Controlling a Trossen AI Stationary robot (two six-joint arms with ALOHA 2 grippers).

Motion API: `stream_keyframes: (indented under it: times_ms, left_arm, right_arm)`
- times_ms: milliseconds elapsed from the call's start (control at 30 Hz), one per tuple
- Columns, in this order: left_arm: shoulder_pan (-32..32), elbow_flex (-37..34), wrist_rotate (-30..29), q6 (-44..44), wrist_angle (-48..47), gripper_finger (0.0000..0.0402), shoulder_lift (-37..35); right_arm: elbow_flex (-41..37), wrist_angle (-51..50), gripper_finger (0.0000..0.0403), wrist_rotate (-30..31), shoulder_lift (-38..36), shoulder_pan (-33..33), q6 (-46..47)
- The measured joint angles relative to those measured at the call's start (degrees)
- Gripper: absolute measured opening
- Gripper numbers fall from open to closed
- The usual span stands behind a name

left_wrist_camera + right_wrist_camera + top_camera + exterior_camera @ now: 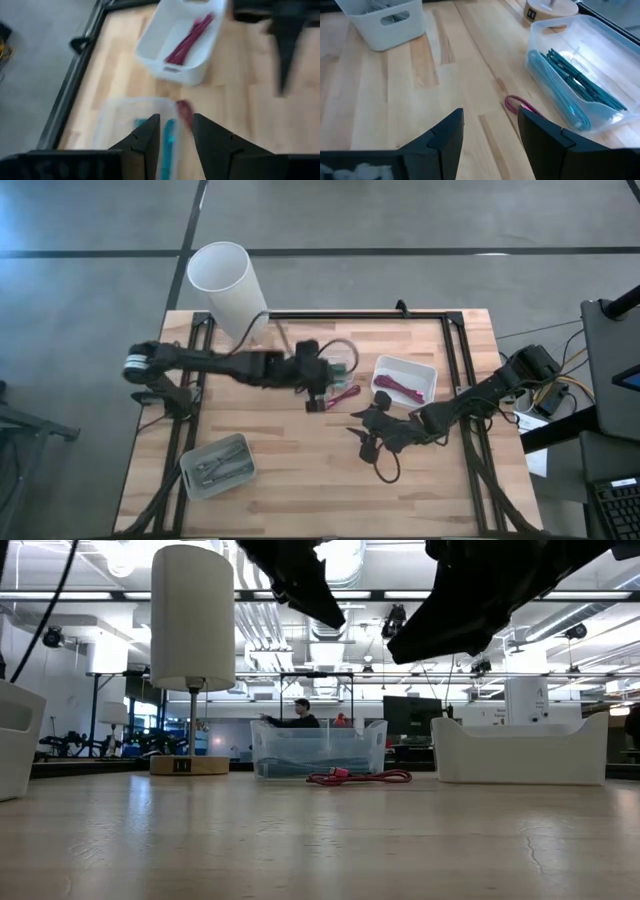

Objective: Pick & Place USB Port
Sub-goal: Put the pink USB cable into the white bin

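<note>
Teal cables [580, 80] in clear bin [590, 37]

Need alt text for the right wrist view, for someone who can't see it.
The right gripper hangs open and empty over the wooden table. Ahead, a pink cable lies beside a clear bin of teal cables; a white bin and lamp base sit farther off.

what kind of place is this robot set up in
Probably an open lab or workshop: a wooden table on bare concrete floor, exposed ceiling ducts, and a person among monitors behind.
</note>
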Motion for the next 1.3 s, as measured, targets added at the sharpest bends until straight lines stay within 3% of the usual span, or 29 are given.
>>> stream_keyframes:
  times_ms: [233,400,967,1300]
  left_arm:
    - [-7.4,-19.3,0.3,-5.5,25.0,0.0124,-4.5]
    - [-9.3,-27.1,0.3,-9.9,35.1,0.0124,-3.9]
    - [-8.8,-30.5,0.3,-20.0,34.6,0.0128,-1.1]
    - [-9.0,-30.5,-1.9,-19.0,37.1,0.0181,7.0]
  right_arm:
    - [-0.2,-0.7,0.0185,0.0,0.0,0.0,0.1]
    - [-0.2,-0.6,0.0185,0.0,0.0,0.0,0.3]
    - [-0.2,-0.4,0.0185,0.1,0.0,0.0,2.9]
    - [-0.2,-0.4,0.0185,0.1,0.0,0.0,3.1]
